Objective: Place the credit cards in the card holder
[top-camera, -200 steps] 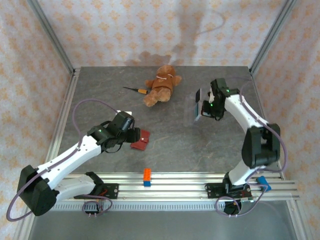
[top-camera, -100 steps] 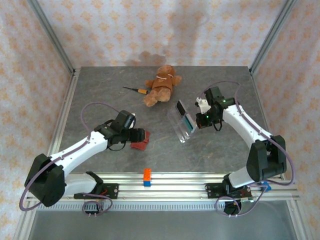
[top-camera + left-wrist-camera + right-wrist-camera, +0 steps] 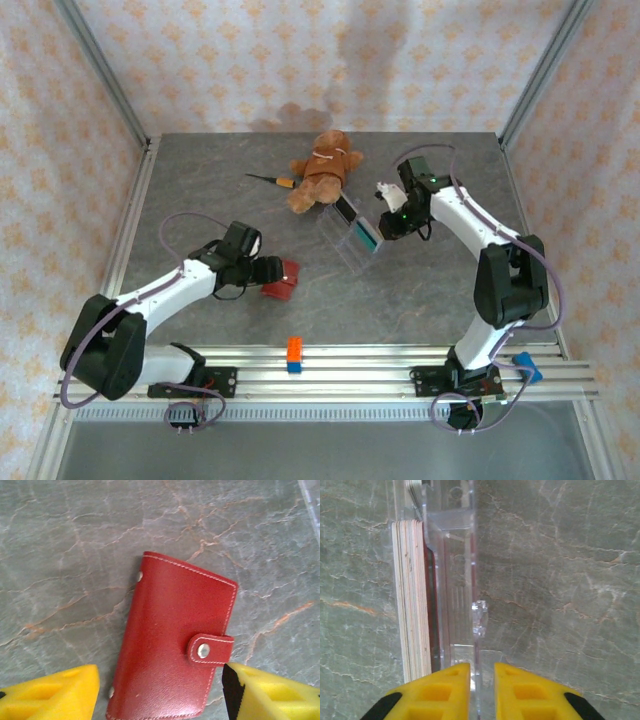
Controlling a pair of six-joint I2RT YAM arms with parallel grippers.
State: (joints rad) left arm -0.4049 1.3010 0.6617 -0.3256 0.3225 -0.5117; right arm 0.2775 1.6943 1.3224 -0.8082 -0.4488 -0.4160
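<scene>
A: Where does the card holder (image 3: 175, 645) lie?
B: Closed, snap tab fastened, the dark red holder lies flat on the grey, stone-patterned surface (image 3: 420, 290), left of centre. The left claw (image 3: 160, 680) stands open over its near end, a yellow finger on either side, gripping nothing.
A: And the credit cards (image 3: 412, 600)?
B: Stacked on edge inside a clear acrylic stand (image 3: 340, 245), right of centre and well apart from the holder, a teal face showing from above. The right claw (image 3: 482, 667) has its fingers nearly together on either side of the stand's clear wall. Whether they pinch it cannot be told.
A: What crowds the scene?
B: A brown teddy bear (image 3: 322, 170) lies just behind the stand, with a small orange-handled tool (image 3: 275, 180) beside it. An orange-and-blue block (image 3: 295, 354) sits at the near edge, well apart from both claws.
</scene>
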